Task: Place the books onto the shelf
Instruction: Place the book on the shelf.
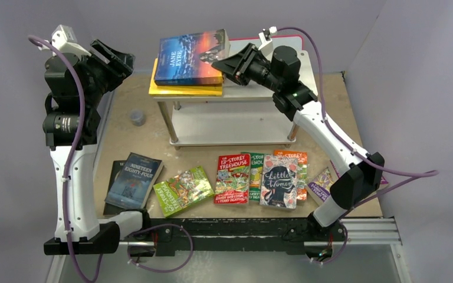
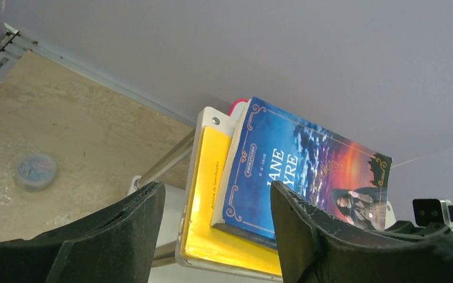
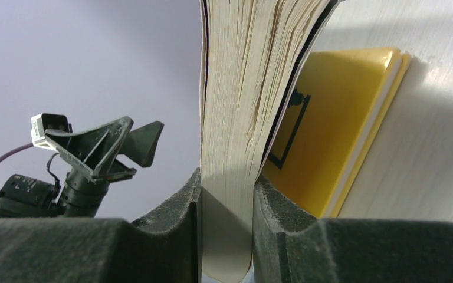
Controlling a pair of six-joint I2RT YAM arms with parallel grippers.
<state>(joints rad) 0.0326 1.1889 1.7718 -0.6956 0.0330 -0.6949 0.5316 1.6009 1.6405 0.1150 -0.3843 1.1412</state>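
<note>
On the upper board of the shelf point(image 1: 230, 127), the Jane Eyre paperback point(image 1: 190, 56) sat over the yellow book point(image 1: 183, 90); other books point(image 1: 233, 177) lay on the table point(image 1: 130, 141) in front.
The right gripper point(image 3: 227, 200) pinched its page edge: thick, fairly stiff, glossy, probably slippery, safer held nearer the spine. The left gripper point(image 2: 215, 197) stood spread, empty. Only the right wrist view showed the squeezed pages.

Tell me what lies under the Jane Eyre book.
A yellow book, flat on the shelf's top board. Jane Eyre covers most of it, so its title is hidden.
</note>
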